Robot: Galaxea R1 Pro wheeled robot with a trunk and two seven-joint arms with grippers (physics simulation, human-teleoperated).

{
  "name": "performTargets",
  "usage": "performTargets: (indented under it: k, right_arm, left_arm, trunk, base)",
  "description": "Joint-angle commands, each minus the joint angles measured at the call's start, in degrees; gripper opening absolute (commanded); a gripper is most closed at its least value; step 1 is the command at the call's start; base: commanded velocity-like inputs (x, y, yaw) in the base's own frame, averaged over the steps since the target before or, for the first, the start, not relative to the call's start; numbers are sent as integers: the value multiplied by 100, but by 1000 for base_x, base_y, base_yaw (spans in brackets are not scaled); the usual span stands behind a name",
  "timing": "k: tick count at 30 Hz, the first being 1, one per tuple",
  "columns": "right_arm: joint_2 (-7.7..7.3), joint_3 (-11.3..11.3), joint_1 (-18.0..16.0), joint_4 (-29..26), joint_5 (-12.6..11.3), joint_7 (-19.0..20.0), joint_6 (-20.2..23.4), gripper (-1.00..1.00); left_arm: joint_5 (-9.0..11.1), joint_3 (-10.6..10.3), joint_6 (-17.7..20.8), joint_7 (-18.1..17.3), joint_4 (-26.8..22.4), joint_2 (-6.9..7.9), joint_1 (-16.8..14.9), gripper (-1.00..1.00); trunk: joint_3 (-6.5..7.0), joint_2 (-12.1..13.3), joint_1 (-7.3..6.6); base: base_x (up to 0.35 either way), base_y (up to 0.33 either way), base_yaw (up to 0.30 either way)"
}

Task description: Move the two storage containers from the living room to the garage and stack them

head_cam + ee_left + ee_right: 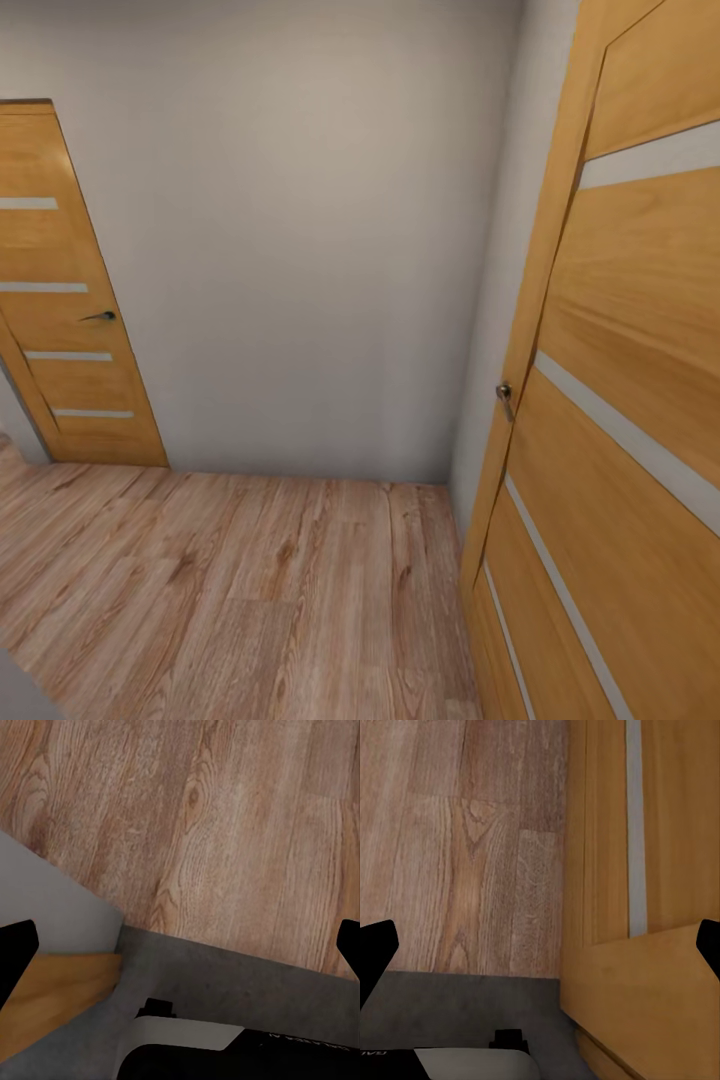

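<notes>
Head view is showing a corridor corner: light wood-plank floor (250, 590) across the lower frame, plain pale grey wall (300, 230) filling the centre. An orange-wood door with pale horizontal strips (60, 300) is standing at left; a second, matching orange-wood door (620, 420) is running down the right edge, metal handle (505, 398) at mid-height.

Left end effector (180, 945): dark fingertips sitting at opposite frame edges, spread wide, gripping nothing, over the planks meeting dark grey concrete (225, 982).

Right end effector (540, 949): likewise wide apart and empty, beside orange door wood.

Red-orange containers: location cannot be told.
</notes>
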Motion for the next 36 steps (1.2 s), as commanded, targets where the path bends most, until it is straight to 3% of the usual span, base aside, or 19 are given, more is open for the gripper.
performTargets:
  k: [1,10,21,36]
  right_arm:
    - [0,14,-6,7,20,-31,-15,100]
    - [0,14,-5,7,21,-31,-15,100]
    - [0,14,-6,7,20,-31,-15,100]
    - [0,14,-6,7,21,-31,-15,100]
  left_arm:
    - [-8,12,-38,18,23,0,-11,100]
    - [-8,8,-38,18,23,-1,-11,100]
    - [-8,4,-38,21,23,-1,-11,100]
    - [-8,9,-38,18,23,-1,-11,100]
  trunk:
    - [-12,-11,3]
    - [-12,-11,3]
    - [-12,-11,3]
    - [-12,-11,3]
  base:
    - [3,0,0]
    - [26,0,0]
    - [277,0,0]
    - [24,0,0]
